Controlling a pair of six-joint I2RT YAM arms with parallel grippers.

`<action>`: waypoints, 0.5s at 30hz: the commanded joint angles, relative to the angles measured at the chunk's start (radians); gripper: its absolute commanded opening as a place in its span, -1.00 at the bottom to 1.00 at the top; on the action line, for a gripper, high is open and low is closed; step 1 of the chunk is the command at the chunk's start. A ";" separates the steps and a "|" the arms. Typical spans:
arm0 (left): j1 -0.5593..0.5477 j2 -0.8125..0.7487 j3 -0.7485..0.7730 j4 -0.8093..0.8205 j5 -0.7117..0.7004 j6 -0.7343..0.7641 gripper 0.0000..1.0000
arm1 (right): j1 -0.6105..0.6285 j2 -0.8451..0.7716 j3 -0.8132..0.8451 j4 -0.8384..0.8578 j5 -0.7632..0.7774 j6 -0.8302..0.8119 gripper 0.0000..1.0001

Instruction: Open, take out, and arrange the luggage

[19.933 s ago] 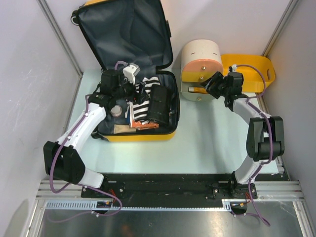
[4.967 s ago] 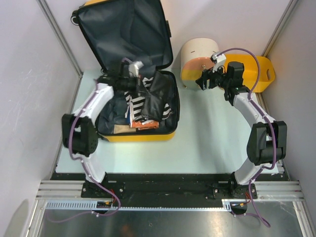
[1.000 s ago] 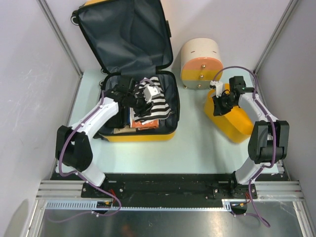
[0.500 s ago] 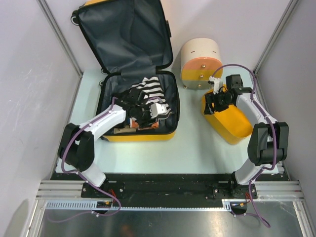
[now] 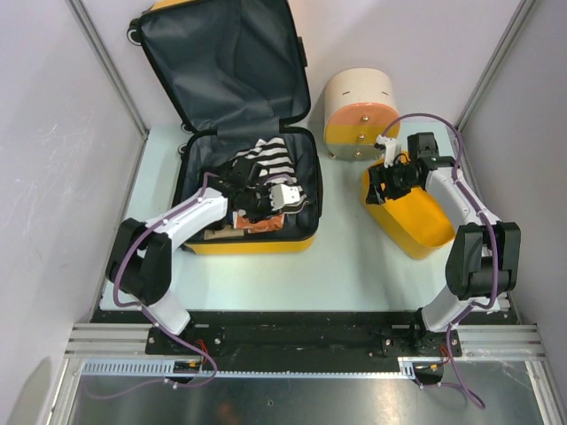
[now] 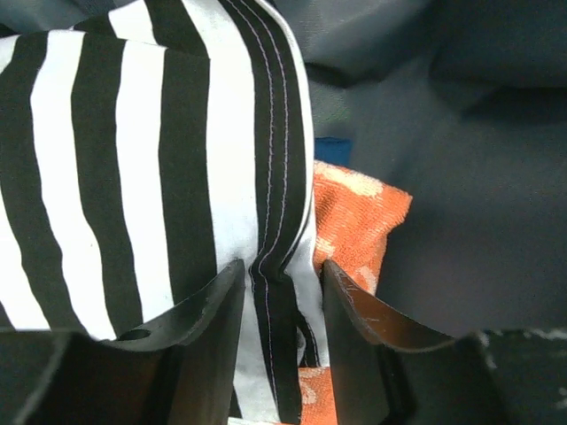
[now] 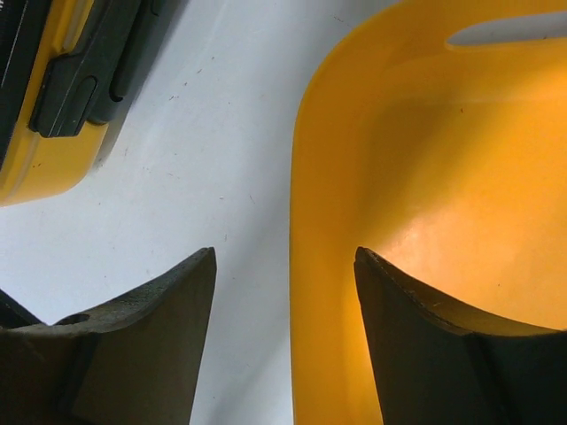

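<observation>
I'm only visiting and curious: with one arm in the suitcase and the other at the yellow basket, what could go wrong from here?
1. The left end effector has only a narrow fold of the striped cloth between its fingers. A lift might let it slip, or drag the orange cloth along.
2. The right end effector stands open astride the yellow basket rim. A sideways move could shove the basket.

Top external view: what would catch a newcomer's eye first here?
The yellow luggage lies open at the back left of the table, lid raised, and the left gripper pinches a striped cloth inside it. On the right, the right gripper has its open jaws astride the rim of a yellow basket.
</observation>
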 commanded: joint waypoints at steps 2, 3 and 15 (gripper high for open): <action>0.009 0.016 0.001 0.060 -0.070 0.030 0.04 | -0.005 -0.049 0.049 -0.012 -0.020 -0.014 0.39; 0.009 0.004 0.001 0.060 -0.066 0.031 0.05 | -0.004 -0.049 0.052 -0.013 -0.023 -0.015 0.40; 0.029 -0.065 0.011 0.021 0.009 0.025 -0.01 | -0.004 -0.049 0.055 -0.018 -0.034 -0.029 0.40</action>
